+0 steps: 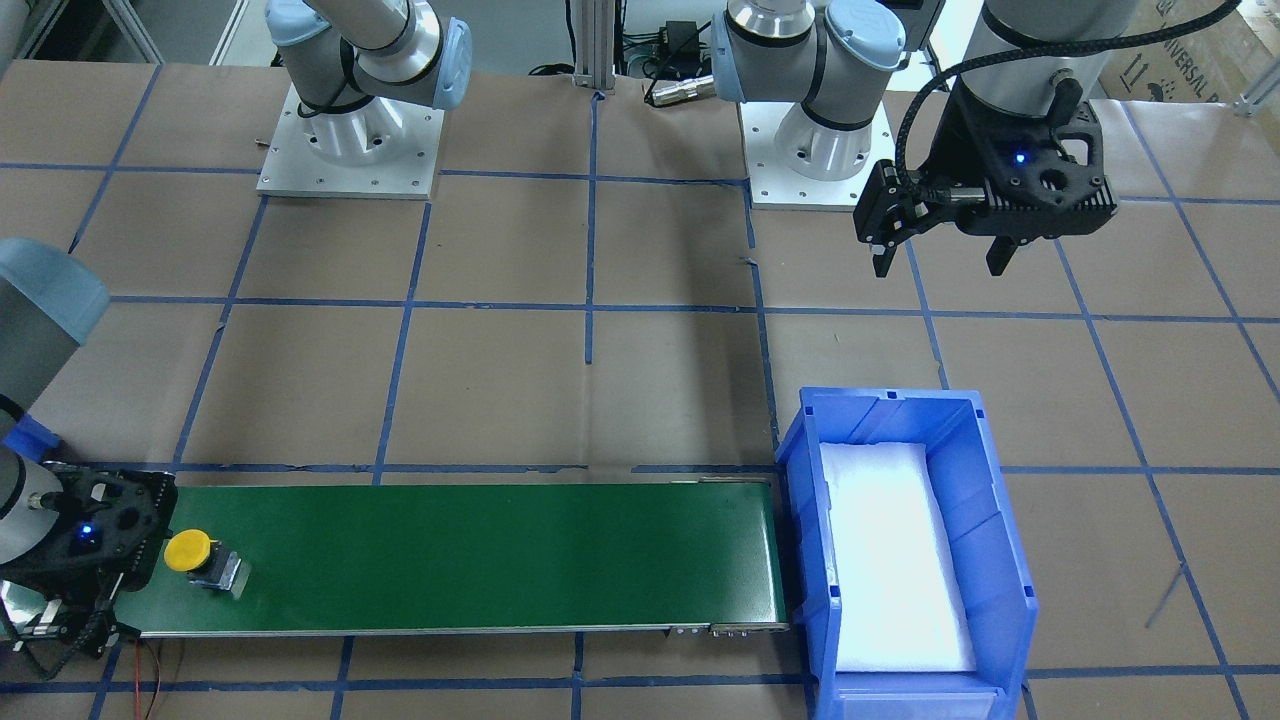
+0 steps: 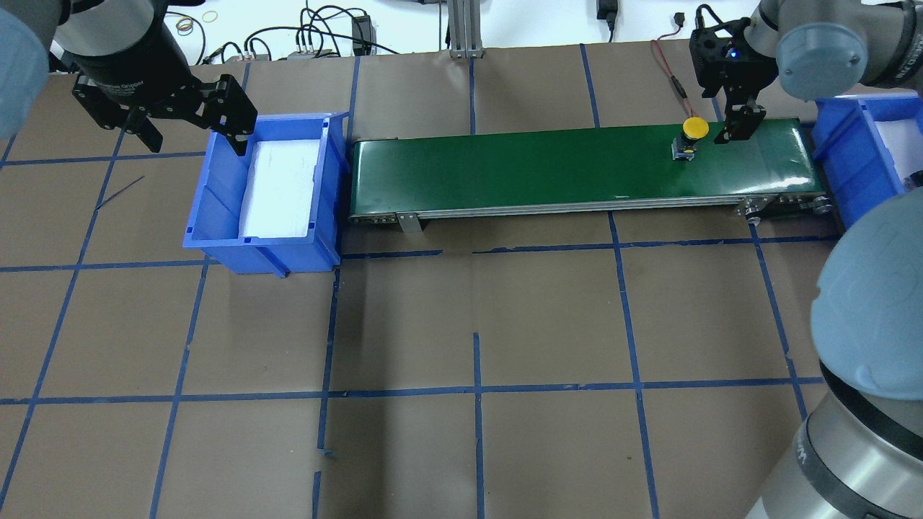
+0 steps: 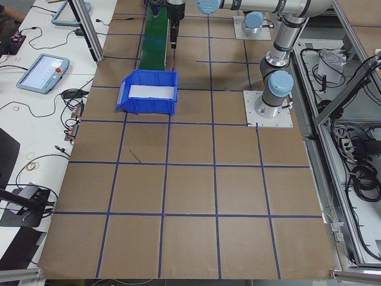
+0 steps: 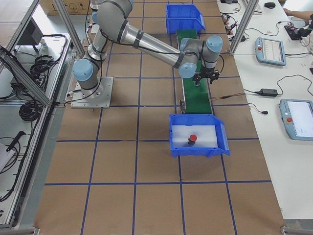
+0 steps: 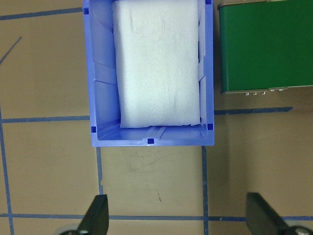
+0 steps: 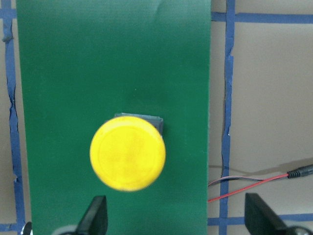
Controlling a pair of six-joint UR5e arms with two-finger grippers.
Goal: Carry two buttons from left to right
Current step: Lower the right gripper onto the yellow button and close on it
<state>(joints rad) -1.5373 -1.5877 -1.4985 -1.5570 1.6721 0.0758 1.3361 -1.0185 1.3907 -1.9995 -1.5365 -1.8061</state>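
Now: yellow button (image 2: 694, 130) stands on the green belt (image 2: 519, 169), near its right end, its cap facing the right wrist camera. I see the right gripper (image 6: 177, 219) hovering close over it, fingers (image 6: 98, 218) spread wide, gripping nothing. Red button (image 4: 192, 140) sits on the white foam (image 4: 208, 133) in the right blue bin (image 4: 198, 152), just past the belt's end. Left gripper (image 2: 196, 144) hangs released and empty, beside the left blue bin (image 2: 216, 241), which holds a foam pad (image 2: 277, 187)
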